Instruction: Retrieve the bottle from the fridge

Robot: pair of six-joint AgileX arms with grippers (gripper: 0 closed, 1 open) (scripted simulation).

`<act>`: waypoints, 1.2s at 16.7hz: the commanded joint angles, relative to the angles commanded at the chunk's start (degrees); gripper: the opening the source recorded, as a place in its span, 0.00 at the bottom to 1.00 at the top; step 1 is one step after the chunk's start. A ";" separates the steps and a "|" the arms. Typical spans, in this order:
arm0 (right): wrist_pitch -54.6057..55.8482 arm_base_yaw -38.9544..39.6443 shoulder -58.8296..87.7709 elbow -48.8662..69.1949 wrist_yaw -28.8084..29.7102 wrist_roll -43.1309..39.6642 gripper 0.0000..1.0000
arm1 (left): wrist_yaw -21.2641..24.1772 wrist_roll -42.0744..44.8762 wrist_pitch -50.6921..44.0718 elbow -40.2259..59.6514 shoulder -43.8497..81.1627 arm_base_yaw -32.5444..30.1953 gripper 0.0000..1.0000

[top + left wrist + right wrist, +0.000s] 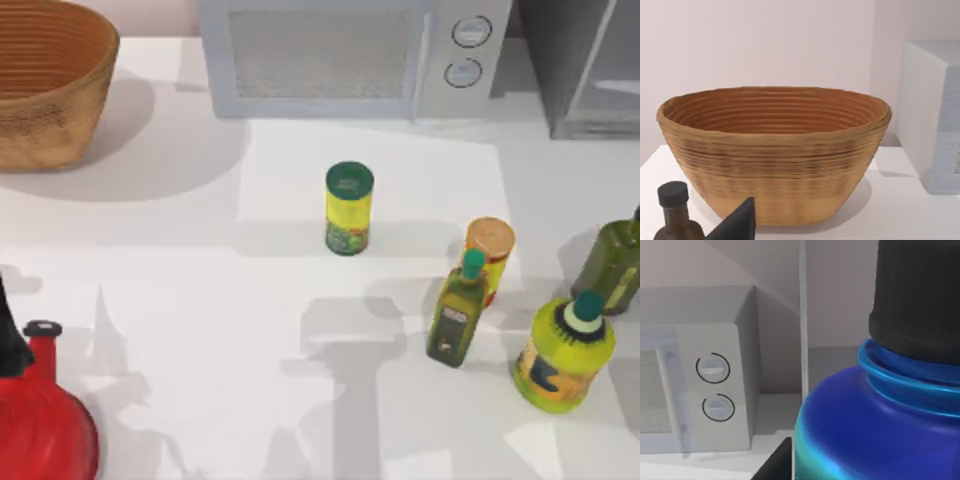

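Observation:
The bottle [860, 430] looms very close in the right wrist view, a round blue body with a teal tinge low down and a black cap [917, 295]. A dark piece of my right gripper [775, 462] shows just beside its base; whether it grips the bottle I cannot tell. Behind the bottle stand the fridge's pale door edge [802, 315] and its grey inside. In the top view the fridge [580, 70] is at the back right corner. A dark part of my left gripper [740, 222] points toward the wicker basket [775, 150].
A light grey microwave [350, 55] with two knobs stands at the back centre. A yellow-green can [349, 208], an orange can [490, 250] and three olive or yellow-green bottles [460, 310] [565, 350] [612, 260] stand mid-right. A red jug [40, 425] is front left. A dark bottle [675, 212] is near the left gripper.

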 joint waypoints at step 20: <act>47.04 63.53 89.77 36.91 63.89 4.83 0.00 | 0.00 0.00 0.00 0.00 0.00 0.00 1.00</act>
